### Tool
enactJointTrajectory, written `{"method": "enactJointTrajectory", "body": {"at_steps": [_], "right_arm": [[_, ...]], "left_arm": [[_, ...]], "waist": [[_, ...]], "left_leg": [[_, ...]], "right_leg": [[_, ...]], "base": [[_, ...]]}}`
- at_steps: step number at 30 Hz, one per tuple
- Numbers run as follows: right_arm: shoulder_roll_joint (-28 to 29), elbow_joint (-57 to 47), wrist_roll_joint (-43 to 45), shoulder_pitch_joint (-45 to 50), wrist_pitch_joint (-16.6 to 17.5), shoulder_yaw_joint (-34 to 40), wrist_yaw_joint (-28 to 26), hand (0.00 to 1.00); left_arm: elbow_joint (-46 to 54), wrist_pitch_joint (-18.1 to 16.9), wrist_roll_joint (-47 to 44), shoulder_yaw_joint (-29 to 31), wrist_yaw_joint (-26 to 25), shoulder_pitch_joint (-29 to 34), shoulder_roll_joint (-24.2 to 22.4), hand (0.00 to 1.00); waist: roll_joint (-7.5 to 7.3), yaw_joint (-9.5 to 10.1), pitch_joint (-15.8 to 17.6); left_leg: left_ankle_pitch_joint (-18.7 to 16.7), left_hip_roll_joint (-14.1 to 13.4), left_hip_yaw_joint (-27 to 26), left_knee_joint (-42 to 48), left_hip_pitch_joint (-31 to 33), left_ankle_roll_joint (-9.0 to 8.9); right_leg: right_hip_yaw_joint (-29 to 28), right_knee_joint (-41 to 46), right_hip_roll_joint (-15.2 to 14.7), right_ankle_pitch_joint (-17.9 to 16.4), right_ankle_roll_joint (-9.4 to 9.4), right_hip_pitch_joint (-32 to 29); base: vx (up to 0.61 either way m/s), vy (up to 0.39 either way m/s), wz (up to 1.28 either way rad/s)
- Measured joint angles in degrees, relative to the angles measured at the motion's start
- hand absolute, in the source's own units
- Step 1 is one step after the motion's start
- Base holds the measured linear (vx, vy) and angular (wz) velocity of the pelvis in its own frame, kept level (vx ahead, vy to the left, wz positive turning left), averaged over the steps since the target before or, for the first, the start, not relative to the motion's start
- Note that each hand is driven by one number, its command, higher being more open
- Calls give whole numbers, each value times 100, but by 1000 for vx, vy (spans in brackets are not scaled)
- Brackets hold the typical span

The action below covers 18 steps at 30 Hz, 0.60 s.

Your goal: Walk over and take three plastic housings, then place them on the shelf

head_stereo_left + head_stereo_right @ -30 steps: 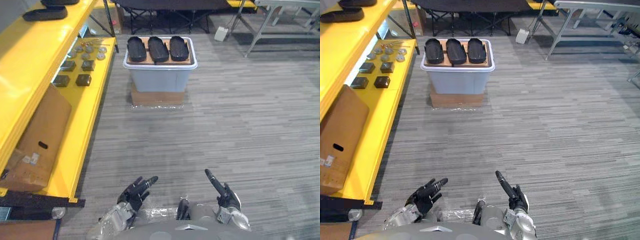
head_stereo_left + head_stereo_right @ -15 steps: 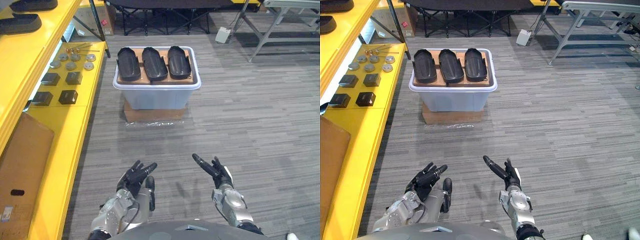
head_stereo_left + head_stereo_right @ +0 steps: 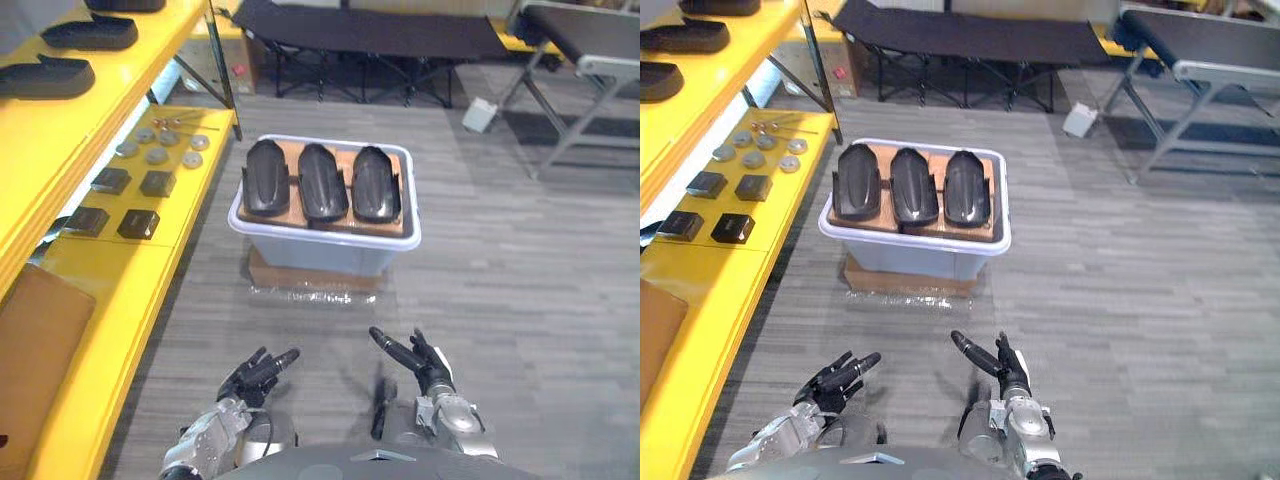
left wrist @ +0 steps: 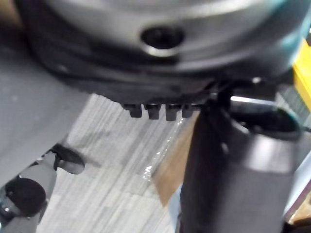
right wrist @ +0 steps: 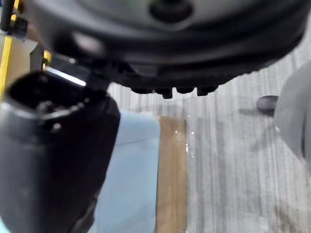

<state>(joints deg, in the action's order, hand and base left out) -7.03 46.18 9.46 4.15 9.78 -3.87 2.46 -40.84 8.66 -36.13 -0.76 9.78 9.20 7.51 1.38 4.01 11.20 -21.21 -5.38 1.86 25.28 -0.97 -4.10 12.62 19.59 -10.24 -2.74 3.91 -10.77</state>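
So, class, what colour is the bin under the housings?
Pale blue-grey bin, white rim; clearest in the left eye view.

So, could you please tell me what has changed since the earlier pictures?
The camera has moved, not the things: the robot has walked nearer to the bin. Nothing was taken or let go. The three housings still lie side by side on top of the bin; the left hand and right hand stay open and empty, short of it.
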Motion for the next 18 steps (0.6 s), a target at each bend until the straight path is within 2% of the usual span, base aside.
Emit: {"method": "enactJointTrajectory", "body": {"at_steps": [1,2,3,4,5,6,8,10,11,12,13,14,16,17,18], "right_arm": [[-11,-4,6,-26,-18,121,-78,100],[-20,-3,22,-41,-20,156,-105,100],[-98,-4,87,-12,-49,217,-192,100],[-125,-7,101,47,-57,216,-211,100],[-144,-33,100,86,-57,219,-215,100],[-175,-264,103,226,-23,317,-200,100],[-181,-574,133,252,57,467,-164,100],[-187,-915,226,241,91,590,-76,100],[-204,-1106,225,230,93,610,1,100],[-223,-1323,224,228,89,645,112,100],[-128,-1590,224,177,68,718,287,100],[-8,-1966,224,230,53,780,392,100],[51,-2585,223,309,0,888,441,100],[44,-2902,227,298,-140,1025,425,100],[34,-3020,232,266,-229,1100,397,100]], "left_arm": [[-27,-59,-2,127,-115,46,-110,100],[-22,-120,-27,182,-138,38,-156,100],[25,-246,-163,354,-174,24,-267,100],[37,-264,-170,414,-217,31,-319,100],[40,-274,-166,426,-232,36,-323,100],[46,-278,-124,421,-222,30,-313,100],[93,-276,-118,402,-216,31,-315,100],[168,-249,-32,396,-217,30,-308,100],[210,-221,106,378,-223,32,-313,100],[209,-178,219,347,-254,27,-322,100],[210,-117,426,339,-281,-51,-300,100],[273,-93,547,309,-271,-44,-232,100],[300,-68,656,244,-292,-42,-121,100],[307,-35,758,201,-326,-41,-77,100],[306,-18,757,193,-334,-39,-76,100]], "waist": [[169,13,-124],[210,2,-131],[269,31,-83],[240,65,-66],[228,54,-59],[218,-6,-53],[215,-98,-52],[213,-108,-48],[217,-105,-50],[246,-113,-39],[145,-143,44],[-69,-143,54],[-284,-165,38],[-323,-192,15],[-330,-199,13]], "left_leg": [[34,-220,-35,377,219,-115],[152,-337,-124,721,422,-115],[560,-549,-250,1637,899,-283],[554,-621,-347,1790,960,-287],[547,-637,-466,1704,956,-280],[548,-666,-816,1189,971,-261],[630,-738,-1067,440,1155,-236],[956,-777,-1061,-199,1262,-265],[1207,-776,-1052,-494,1219,-284],[1630,-779,-1105,-784,1088,-307],[1813,-683,-1238,-990,836,-192],[1834,-494,-1338,-1167,706,-159],[1881,-248,-1462,-1339,637,-62],[1903,-130,-1508,-1388,614,-25],[1903,-84,-1535,-1395,590,-19]], "right_leg": [[168,-15,204,-142,-112,7],[223,-78,280,-181,-155,42],[332,-398,437,-110,-241,376],[421,-615,442,-86,-270,631],[473,-775,434,-82,-272,822],[603,-1133,418,-68,-251,1181],[708,-1395,424,-50,-217,1339],[736,-1469,423,-21,-159,1393],[703,-1467,421,-50,-93,1413],[652,-1468,435,-77,-25,1467],[585,-1476,294,-83,122,1601],[600,-1484,113,-53,190,1595],[612,-1567,-119,23,334,1600],[618,-1595,-222,94,446,1608],[623,-1594,-265,115,478,1627]], "base": [[337,-318,20],[327,-302,31],[282,-289,23],[270,-258,23],[299,-212,30],[191,-117,34],[253,-55,30],[227,40,3],[201,139,-23],[255,216,-26],[263,263,-26],[191,212,-18],[155,183,-4],[143,169,6],[103,138,2]]}}
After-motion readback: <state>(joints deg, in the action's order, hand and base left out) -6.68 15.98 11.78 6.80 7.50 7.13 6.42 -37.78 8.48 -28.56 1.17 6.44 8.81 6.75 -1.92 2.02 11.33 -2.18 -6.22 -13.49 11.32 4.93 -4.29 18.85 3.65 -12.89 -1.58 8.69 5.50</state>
